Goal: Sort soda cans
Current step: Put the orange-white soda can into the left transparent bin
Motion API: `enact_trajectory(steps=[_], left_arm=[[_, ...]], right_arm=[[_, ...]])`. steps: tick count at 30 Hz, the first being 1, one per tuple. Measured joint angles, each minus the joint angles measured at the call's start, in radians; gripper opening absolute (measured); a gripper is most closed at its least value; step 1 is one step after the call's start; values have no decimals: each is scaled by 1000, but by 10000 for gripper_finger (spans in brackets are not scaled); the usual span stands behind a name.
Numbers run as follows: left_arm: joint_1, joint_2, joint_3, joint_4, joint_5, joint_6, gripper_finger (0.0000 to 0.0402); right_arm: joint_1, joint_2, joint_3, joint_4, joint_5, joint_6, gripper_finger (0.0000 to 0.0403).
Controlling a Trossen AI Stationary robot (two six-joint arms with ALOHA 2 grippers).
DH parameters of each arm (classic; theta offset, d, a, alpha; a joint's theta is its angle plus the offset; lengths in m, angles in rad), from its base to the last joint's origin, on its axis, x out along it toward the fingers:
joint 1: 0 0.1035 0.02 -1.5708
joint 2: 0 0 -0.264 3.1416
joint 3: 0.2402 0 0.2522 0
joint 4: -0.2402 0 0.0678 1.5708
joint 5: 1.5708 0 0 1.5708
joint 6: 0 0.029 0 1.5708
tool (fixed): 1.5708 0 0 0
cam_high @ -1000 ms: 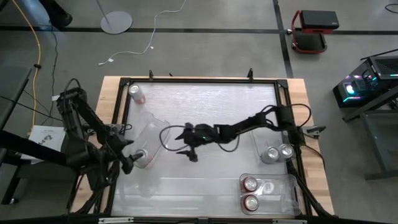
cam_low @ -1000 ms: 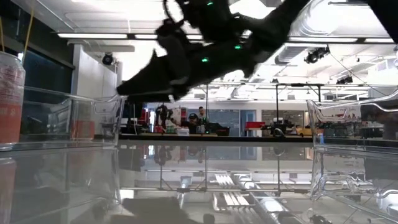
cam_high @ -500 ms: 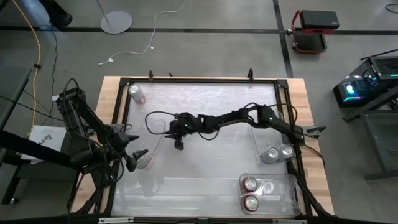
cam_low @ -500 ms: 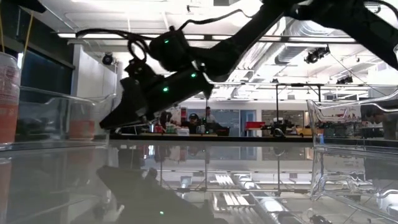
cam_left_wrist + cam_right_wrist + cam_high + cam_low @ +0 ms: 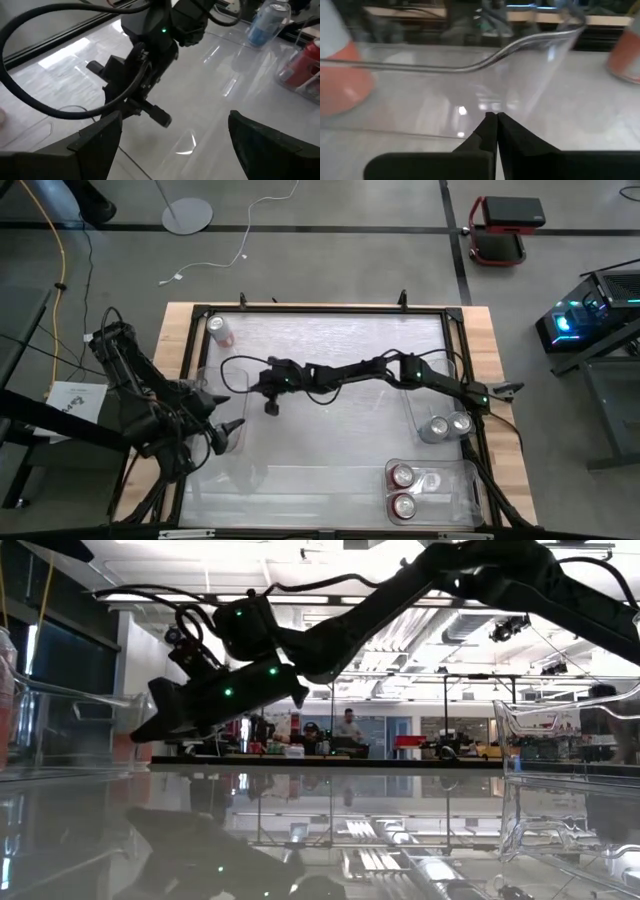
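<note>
Near the clear plastic tray (image 5: 215,442): right gripper (image 5: 270,407), fingers together, empty; left gripper (image 5: 232,434), fingers apart, empty. Pink-white cylindrical soda can (image 5: 219,330) at far-left corner. Risk: shut fingers could shove the tray.

No lettering, brand or number can be read anywhere. The soda cans (image 5: 403,475) carry markings too small to make out, and the white sheet (image 5: 70,402) left of the table (image 5: 465,320) may bear print, but it is illegible.
</note>
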Motion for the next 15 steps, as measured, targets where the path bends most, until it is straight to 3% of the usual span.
enact_trajectory(steps=[7, 12, 15], left_arm=[[63, 0, 0, -19, -22, 34, 339], [183, -3, -1, -137, 12, 7, 339], [322, -48, -8, -114, 73, 144, 339]], right_arm=[[0, -99, -73, -85, 119, -15, 0], [1, -299, -430, -20, 231, 5, 0], [-5, -445, -687, 138, 238, 55, 0]])
